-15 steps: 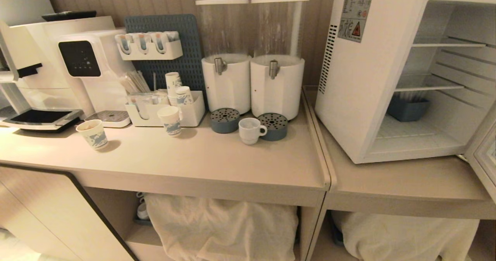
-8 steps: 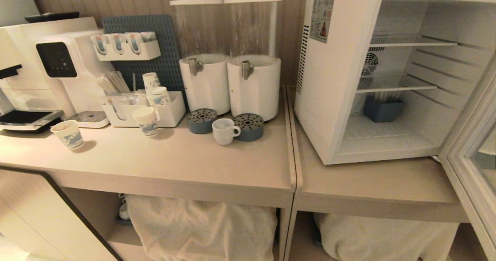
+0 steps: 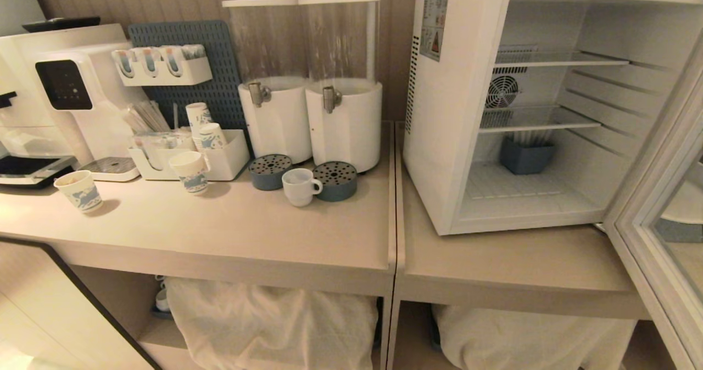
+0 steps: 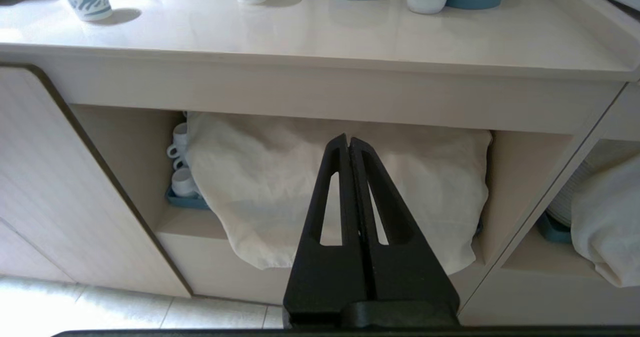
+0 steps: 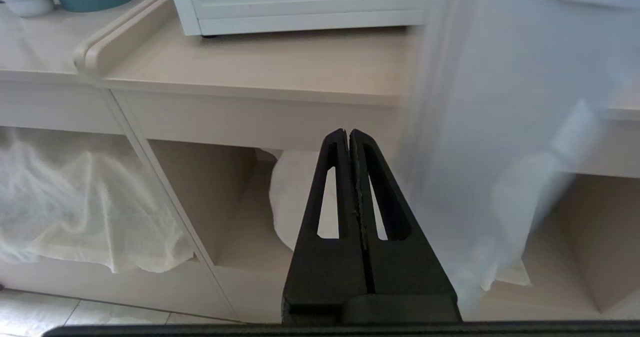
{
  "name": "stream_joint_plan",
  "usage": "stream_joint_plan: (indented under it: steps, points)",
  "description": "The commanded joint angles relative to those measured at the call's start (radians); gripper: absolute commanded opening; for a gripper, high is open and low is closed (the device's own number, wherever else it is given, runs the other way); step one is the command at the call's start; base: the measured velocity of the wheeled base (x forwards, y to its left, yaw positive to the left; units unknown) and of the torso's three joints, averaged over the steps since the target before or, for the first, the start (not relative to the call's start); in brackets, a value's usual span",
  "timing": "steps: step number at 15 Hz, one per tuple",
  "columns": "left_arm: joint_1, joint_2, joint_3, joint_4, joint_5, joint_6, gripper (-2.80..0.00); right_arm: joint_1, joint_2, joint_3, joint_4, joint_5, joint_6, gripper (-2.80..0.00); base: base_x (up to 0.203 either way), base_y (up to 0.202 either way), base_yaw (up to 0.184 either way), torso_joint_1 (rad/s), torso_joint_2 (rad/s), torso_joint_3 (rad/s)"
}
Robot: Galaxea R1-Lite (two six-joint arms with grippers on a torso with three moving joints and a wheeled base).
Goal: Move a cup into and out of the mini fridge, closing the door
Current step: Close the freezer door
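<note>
Cup [image 3: 297, 187] sat on worktop [image 3: 230, 233], fridge [image 3: 450, 112] door [image 3: 653, 233] open for loading; left tool [image 4: 348, 144] and right tool [image 5: 348, 137] closed, empty.

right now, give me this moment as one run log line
cup: on counter by the dispensers | fridge: door open, no cup inside | left gripper: shut, empty, low | right gripper: shut, empty, low
</note>
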Motion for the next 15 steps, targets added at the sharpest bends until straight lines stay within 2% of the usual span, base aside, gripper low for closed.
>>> stream_joint_plan:
  steps: [1,8,13,15]
  points:
    - [0.001,0.0,0.0,0.0,0.0,0.0,-2.8,0.001,0.005,-0.001,0.0,0.001,0.0,-2.8,-0.081,-0.004,0.0,0.002,0.01,-0.001]
    - [0.001,0.0,0.0,0.0,0.0,0.0,-2.8,0.001,0.005,-0.001,0.0,0.0,0.0,-2.8,-0.168,0.0,0.0,0.004,0.0,0.003]
    - [0.001,0.0,0.0,0.003,0.0,0.001,-2.8,0.001,0.005,-0.001,0.0,0.0,0.0,-2.8,0.0,0.0,0.0,0.0,0.0,0.0]
    - [0.001,0.0,0.0,0.002,0.0,0.001,-2.8,0.001,0.003,-0.001,0.0,0.0,0.0,-2.8,0.003,-0.113,0.009,-0.002,0.0,0.002]
